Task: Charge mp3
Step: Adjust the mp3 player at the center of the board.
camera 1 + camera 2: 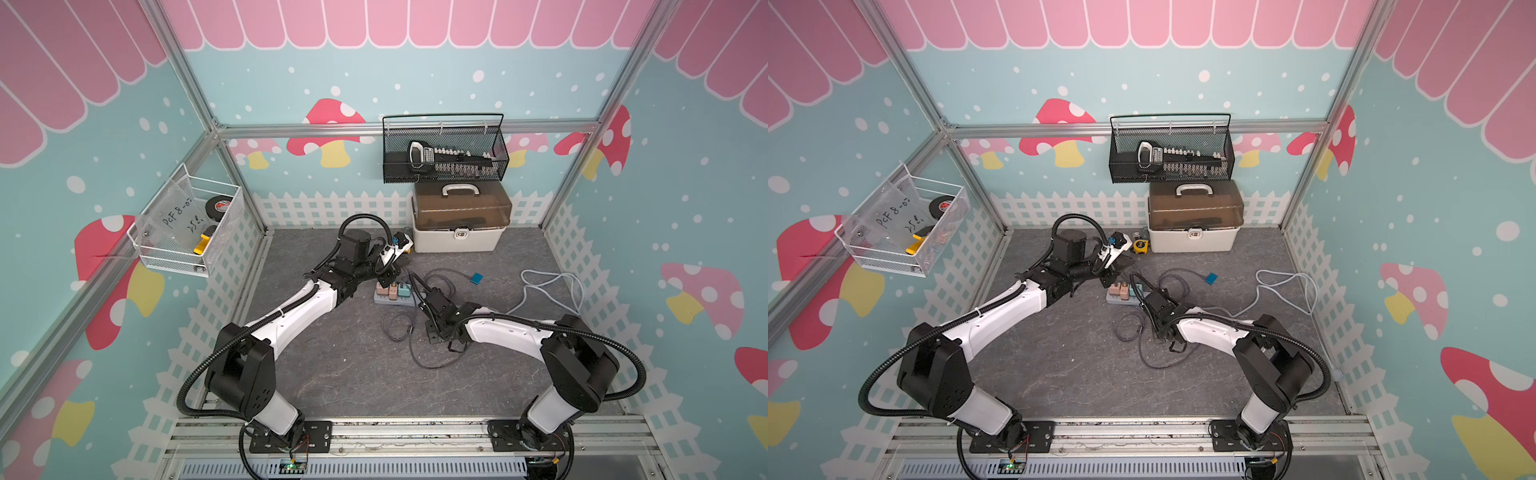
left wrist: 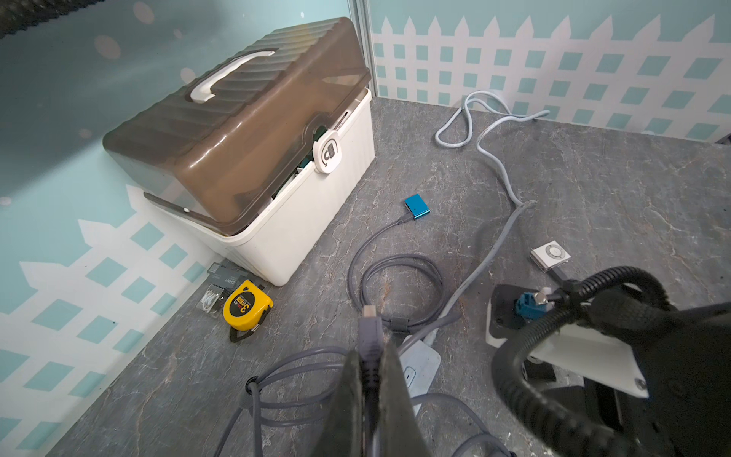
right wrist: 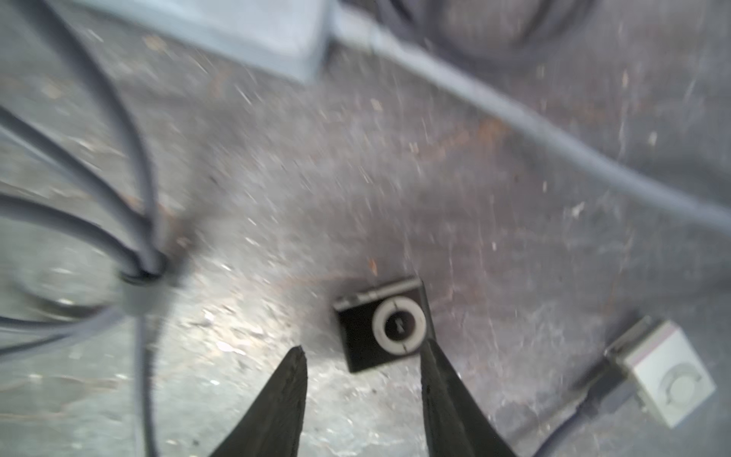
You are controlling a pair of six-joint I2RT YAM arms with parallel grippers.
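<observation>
Nearest, the right fingers [image 3: 277, 403], dark tapered blades, stand spread above the mottled, stone-grey tabletop [image 3: 514, 198], straddling a small square black mp3 [image 3: 356, 340] that lies flat there, with a white ring dial on its face. Just beside it lies a square silver player [image 3: 668, 376] with a plug in one edge. Farther on, the left fingers [image 2: 348, 395] are pressed on the flat grey plug [image 2: 370, 328] of a rubbery, looped cable [image 2: 395, 269]. Beyond sits a cabled blue player [image 2: 417, 206], then a white plastic box [image 2: 308, 221] with a ribbed smoky-brown lid [image 2: 245, 118].
</observation>
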